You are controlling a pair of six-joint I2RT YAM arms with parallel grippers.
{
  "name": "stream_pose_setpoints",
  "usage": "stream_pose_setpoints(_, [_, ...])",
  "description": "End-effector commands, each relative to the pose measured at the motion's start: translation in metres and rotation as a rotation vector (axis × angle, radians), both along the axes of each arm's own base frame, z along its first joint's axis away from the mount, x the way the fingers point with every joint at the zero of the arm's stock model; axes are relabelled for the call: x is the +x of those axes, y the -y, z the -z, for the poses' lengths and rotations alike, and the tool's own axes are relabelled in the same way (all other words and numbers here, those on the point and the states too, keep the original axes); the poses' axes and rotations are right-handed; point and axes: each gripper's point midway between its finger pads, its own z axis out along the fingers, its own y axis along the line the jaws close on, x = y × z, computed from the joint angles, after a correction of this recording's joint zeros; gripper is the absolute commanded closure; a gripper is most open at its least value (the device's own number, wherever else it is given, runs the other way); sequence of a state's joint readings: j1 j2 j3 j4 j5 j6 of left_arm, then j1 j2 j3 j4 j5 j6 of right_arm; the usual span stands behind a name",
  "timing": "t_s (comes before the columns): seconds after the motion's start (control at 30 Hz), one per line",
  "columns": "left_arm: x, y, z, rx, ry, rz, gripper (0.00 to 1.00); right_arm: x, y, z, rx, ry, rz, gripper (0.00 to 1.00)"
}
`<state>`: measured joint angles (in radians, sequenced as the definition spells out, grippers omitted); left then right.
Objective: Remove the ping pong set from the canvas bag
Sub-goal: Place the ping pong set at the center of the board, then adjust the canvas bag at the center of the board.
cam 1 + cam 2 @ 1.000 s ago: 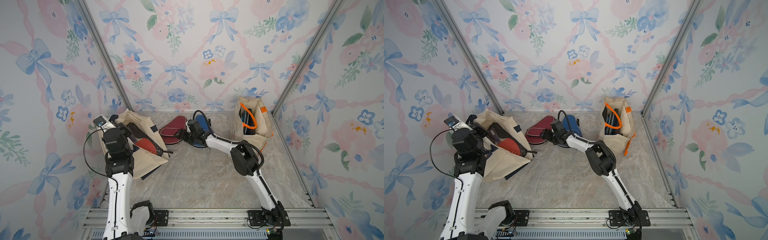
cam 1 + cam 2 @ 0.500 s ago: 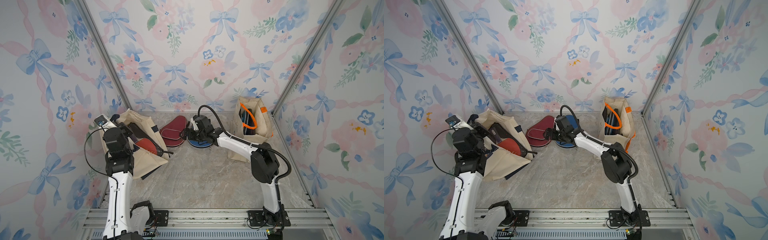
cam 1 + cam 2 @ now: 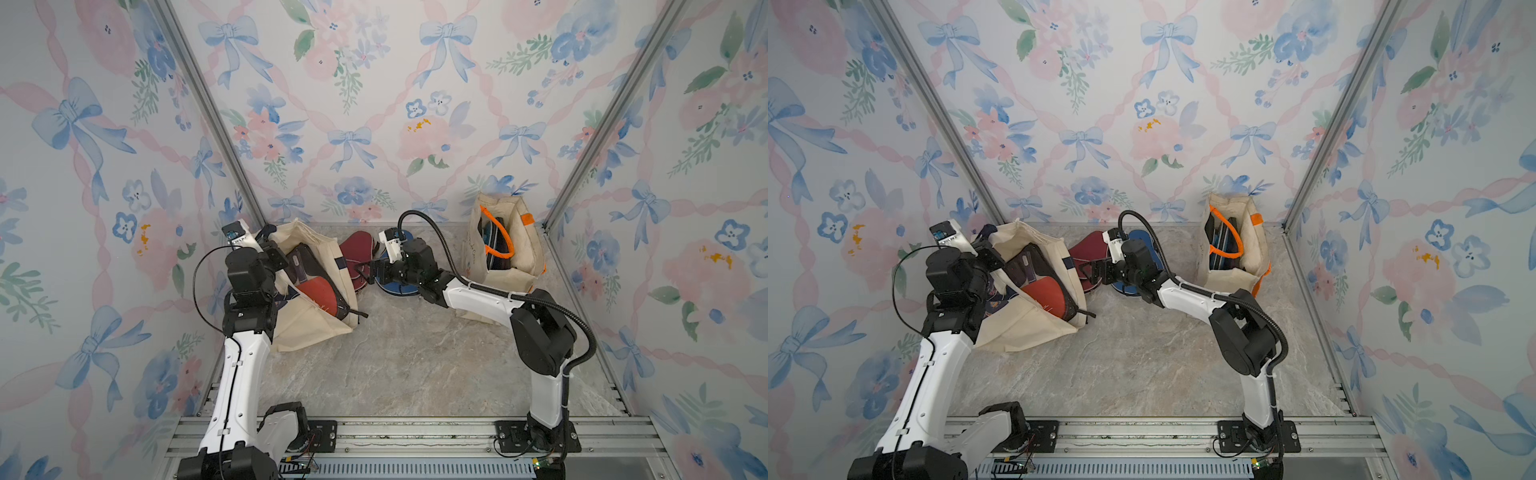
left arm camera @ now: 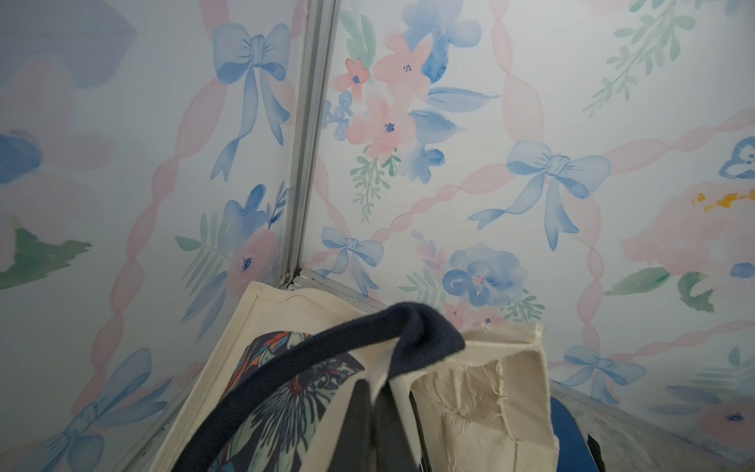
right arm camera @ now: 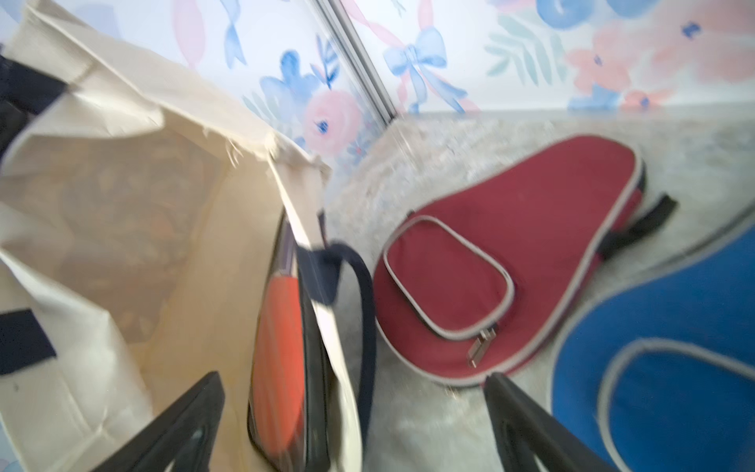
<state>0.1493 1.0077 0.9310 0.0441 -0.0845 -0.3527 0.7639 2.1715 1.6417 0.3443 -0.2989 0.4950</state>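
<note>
**Right fingers spread at the bag's mouth, left fingers pinching its rim**

Your right gripper point(image 5: 353, 378) has its two black fingers point(image 5: 184, 425) spread wide, with nothing clamped between them. In the blurred right wrist view, one finger hangs over the mouth of the bag point(image 5: 102, 204). The other hangs over the floor just beside the maroon case point(image 5: 510, 253). The bag's near wall and a navy strap point(image 5: 363, 294) run between the two. Just inside that wall the pouch point(image 5: 282, 327) stands on edge: flat, black see-through mesh with a red paddle face showing through. It sits close ahead of the fingertips, but you cannot tell from these views whether they touch it.

Your left gripper point(image 4: 374, 402) has its fingers pressed together on the bag's cream rim, where the other navy strap comes down. The canvas is coarse and frayed at the cut edge, with a dark floral print on its outer face.

The maroon case lies flat outside the bag. It is teardrop-shaped with grey piping and a zipped pocket with a metal pull. The blue case point(image 5: 674, 347), of the same cut, lies just beside it.

In both top views the bag point(image 3: 307, 332) slumps near the back corner on your left arm's side. A second bag point(image 3: 525, 253) with orange handles stands upright near the opposite back corner. The widest stretch of marbled floor point(image 3: 395, 365) lies in front, between the arm bases.
</note>
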Motion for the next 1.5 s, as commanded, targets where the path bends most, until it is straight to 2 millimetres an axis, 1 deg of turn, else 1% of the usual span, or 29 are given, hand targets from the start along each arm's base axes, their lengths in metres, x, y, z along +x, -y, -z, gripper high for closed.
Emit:
stream_pose_setpoints(0.0, [-0.004, 0.013, -0.063, 0.01, 0.193, 0.061, 1.0, 0.003, -0.031, 0.009, 0.044, 0.05, -0.058, 0.04])
stream_pose_setpoints(0.1, [-0.003, 0.019, -0.062, 0.004, 0.192, 0.082, 1.0, 0.002, -0.041, 0.018, 0.051, 0.046, -0.067, 0.06])
stream_pose_setpoints(0.2, [-0.001, 0.022, -0.062, 0.0, 0.192, 0.093, 1.0, -0.008, -0.045, 0.027, 0.055, 0.029, -0.081, 0.08])
stream_pose_setpoints(0.37, [-0.002, 0.023, -0.062, -0.005, 0.191, 0.093, 1.0, -0.024, -0.042, 0.056, 0.041, -0.018, -0.081, 0.12])
stream_pose_setpoints(0.47, [-0.002, 0.025, -0.062, -0.005, 0.194, 0.097, 1.0, -0.032, -0.042, 0.07, 0.061, -0.043, -0.083, 0.16])
stream_pose_setpoints(0.53, [-0.002, 0.026, -0.063, -0.005, 0.195, 0.099, 1.0, -0.037, -0.047, 0.075, 0.062, -0.053, -0.095, 0.2])
stream_pose_setpoints(0.57, [-0.002, 0.027, -0.063, -0.005, 0.196, 0.102, 1.0, -0.039, -0.048, 0.078, 0.062, -0.056, -0.097, 0.24])
stream_pose_setpoints(0.63, [-0.002, 0.029, -0.063, -0.004, 0.197, 0.107, 1.0, -0.041, -0.052, 0.076, 0.079, -0.051, -0.108, 0.35])
stream_pose_setpoints(0.7, [-0.002, 0.031, -0.064, -0.002, 0.197, 0.114, 1.0, -0.041, -0.053, 0.071, 0.097, -0.05, -0.113, 0.52])
stream_pose_setpoints(0.73, [-0.002, 0.032, -0.064, -0.001, 0.196, 0.116, 1.0, -0.04, -0.051, 0.066, 0.104, -0.044, -0.109, 0.61])
stream_pose_setpoints(0.77, [-0.002, 0.033, -0.064, 0.001, 0.196, 0.118, 1.0, -0.041, -0.049, 0.063, 0.106, -0.039, -0.104, 0.66])
stream_pose_setpoints(0.8, [-0.002, 0.034, -0.063, 0.002, 0.194, 0.123, 1.0, -0.041, -0.047, 0.061, 0.107, -0.031, -0.1, 0.76])
stream_pose_setpoints(0.87, [-0.002, 0.037, -0.065, 0.002, 0.197, 0.135, 1.0, -0.043, -0.042, 0.058, 0.102, -0.025, -0.092, 0.93])
stream_pose_setpoints(0.9, [-0.002, 0.039, -0.065, 0.0, 0.197, 0.142, 1.0, -0.045, -0.039, 0.057, 0.101, -0.024, -0.087, 1.0])
stream_pose_setpoints(1.03, [0.0, 0.051, -0.065, 0.009, 0.196, 0.187, 1.0, -0.053, -0.024, 0.062, 0.103, -0.041, -0.053, 1.0])
stream_pose_setpoints(1.17, [0.005, 0.075, -0.061, 0.037, 0.179, 0.278, 1.0, -0.061, -0.006, 0.077, 0.057, -0.066, 0.0, 1.0])
stream_pose_setpoints(1.23, [0.007, 0.087, -0.059, 0.052, 0.171, 0.327, 1.0, -0.062, 0.007, 0.087, 0.022, -0.083, 0.04, 1.0])
stream_pose_setpoints(1.3, [0.009, 0.098, -0.056, 0.063, 0.162, 0.376, 1.0, -0.063, 0.018, 0.092, -0.009, -0.097, 0.068, 1.0])
stream_pose_setpoints(1.37, [0.012, 0.109, -0.052, 0.068, 0.153, 0.42, 1.0, -0.064, 0.03, 0.095, -0.042, -0.108, 0.092, 0.95])
stream_pose_setpoints(1.47, [0.015, 0.126, -0.044, 0.084, 0.135, 0.496, 1.0, -0.065, 0.041, 0.095, -0.077, -0.11, 0.115, 0.9])
